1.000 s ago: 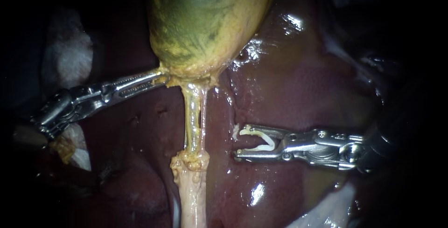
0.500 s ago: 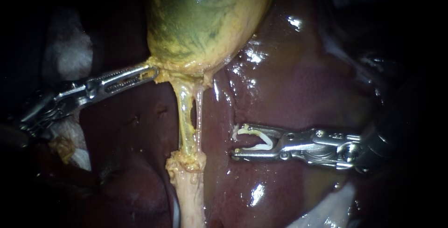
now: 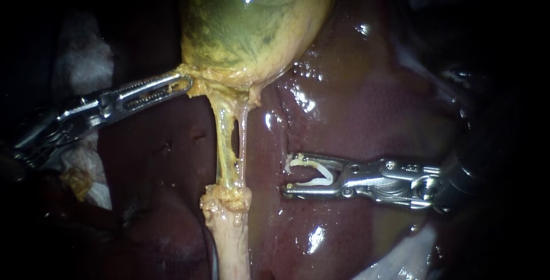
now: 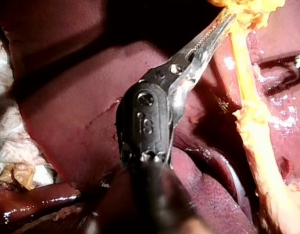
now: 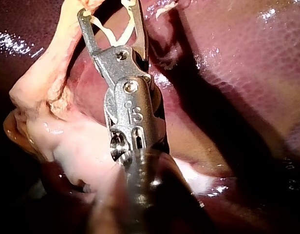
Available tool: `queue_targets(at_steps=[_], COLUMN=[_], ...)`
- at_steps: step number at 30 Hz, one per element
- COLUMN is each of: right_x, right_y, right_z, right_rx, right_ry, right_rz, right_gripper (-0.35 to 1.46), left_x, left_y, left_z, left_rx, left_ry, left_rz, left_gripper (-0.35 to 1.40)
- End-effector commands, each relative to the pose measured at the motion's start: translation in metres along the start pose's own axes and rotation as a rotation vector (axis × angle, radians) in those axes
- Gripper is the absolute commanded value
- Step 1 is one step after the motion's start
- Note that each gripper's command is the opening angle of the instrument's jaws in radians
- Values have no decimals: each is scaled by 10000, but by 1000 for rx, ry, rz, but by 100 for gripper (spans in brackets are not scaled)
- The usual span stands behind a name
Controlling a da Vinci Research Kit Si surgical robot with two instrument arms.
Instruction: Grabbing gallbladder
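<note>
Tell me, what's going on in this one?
The left instrument is clamped on the lower end of the gallbladder, at its yellow fringe. Two thin tubes run stretched from there down to a pale stump. The right instrument carries a white clip between its jaws. It sits over the liver, beside the tubes but not touching them.

The left instrument (image 3: 184, 81), with jaws closed on the lower end of the gallbladder (image 3: 252, 22), is moving up and toward the left of the endoscope view. It is pulling that end along, so the two thin tubes (image 3: 223, 137) below are stretching longer and leaning, and the gap between them is widening.
</note>
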Motion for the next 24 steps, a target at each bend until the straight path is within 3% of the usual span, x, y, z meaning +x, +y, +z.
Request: queue_targets(at_steps=[1,24], right_x=[0,-1], right_y=[0,0], right_z=[0,0], right_rx=[0,0], right_ry=[0,0], right_rz=[0,-1], right_gripper=[60,60], left_x=[0,0], left_y=[0,0], left_z=[0,0], left_rx=[0,0], left_ry=[0,3], left_rz=[0,0], left_gripper=[-35,-35])
